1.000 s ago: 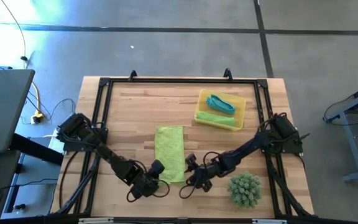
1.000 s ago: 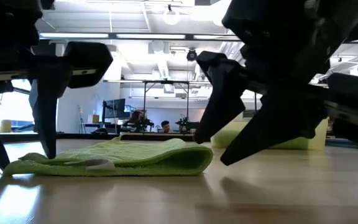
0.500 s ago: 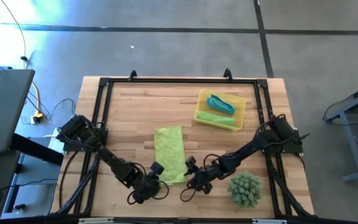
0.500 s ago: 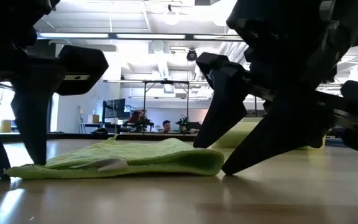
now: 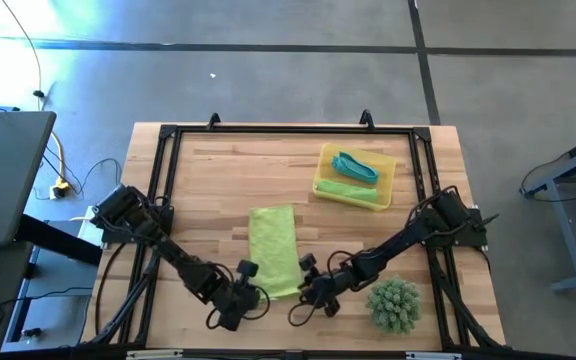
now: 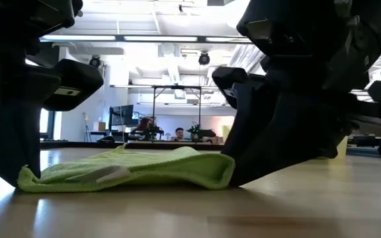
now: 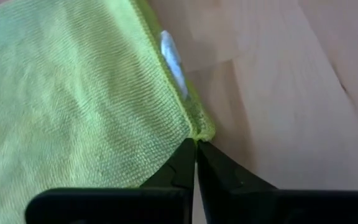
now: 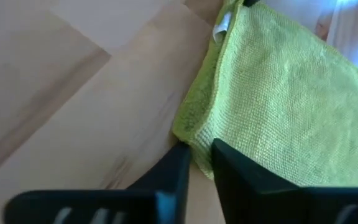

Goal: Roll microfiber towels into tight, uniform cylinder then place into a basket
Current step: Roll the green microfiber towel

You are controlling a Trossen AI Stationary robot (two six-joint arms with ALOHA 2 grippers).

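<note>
High view: lime-green towel (image 5: pixel 274 250), folded into a strip, lies flat mid-table. Yellow basket (image 5: pixel 387 178) far right holds a teal roll (image 5: pixel 355 166) and a lime-green roll (image 5: pixel 347 190). Left gripper (image 5: pixel 251 292) at the strip's near left corner, right gripper (image 5: pixel 304 288) at its near right corner. Spiky green plant (image 5: pixel 394 304) near right.

Low view: both near corners of the strip meet dark fingers.

Left wrist view: fingertips together, pinching the towel's corner.

Right wrist view: fingers narrowly apart, straddling the towel's corner edge.
</note>
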